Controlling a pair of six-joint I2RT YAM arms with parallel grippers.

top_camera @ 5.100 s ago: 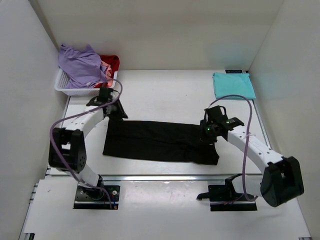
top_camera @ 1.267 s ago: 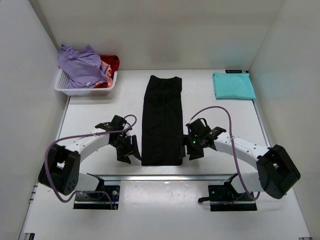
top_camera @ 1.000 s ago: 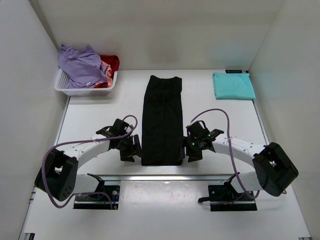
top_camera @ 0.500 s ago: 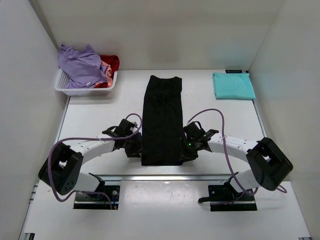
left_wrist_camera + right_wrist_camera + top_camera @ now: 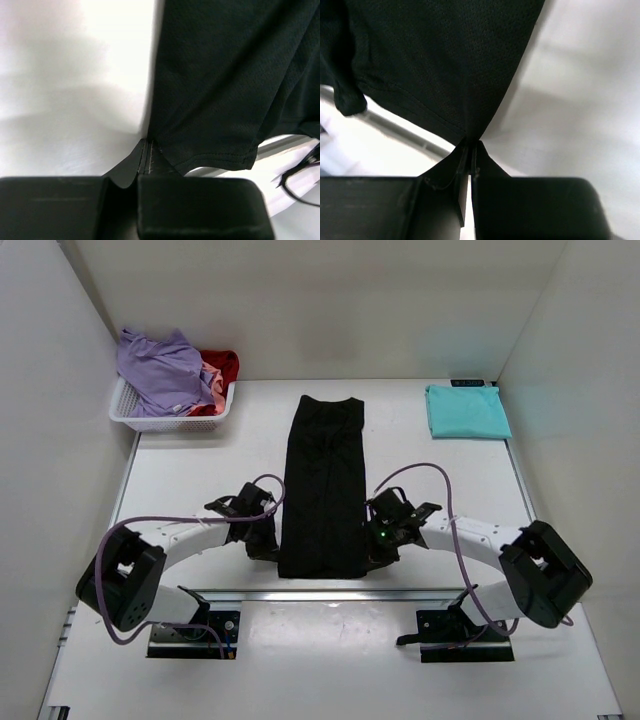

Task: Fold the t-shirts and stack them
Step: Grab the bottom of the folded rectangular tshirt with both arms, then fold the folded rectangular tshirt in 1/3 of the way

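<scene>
White basket [image 5: 150, 421] upper left, teal t-shirt [image 5: 466, 410] upper right; black t-shirt [image 5: 322, 490] centre, left gripper [image 5: 264, 542] and right gripper [image 5: 377, 546] pinching its bottom corners.

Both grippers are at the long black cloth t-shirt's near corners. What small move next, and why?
Likely pull both corners a little further toward the front edge to straighten it: left gripper and right gripper each pinch the near hem of the black cloth t-shirt, a long flat strip.
</scene>
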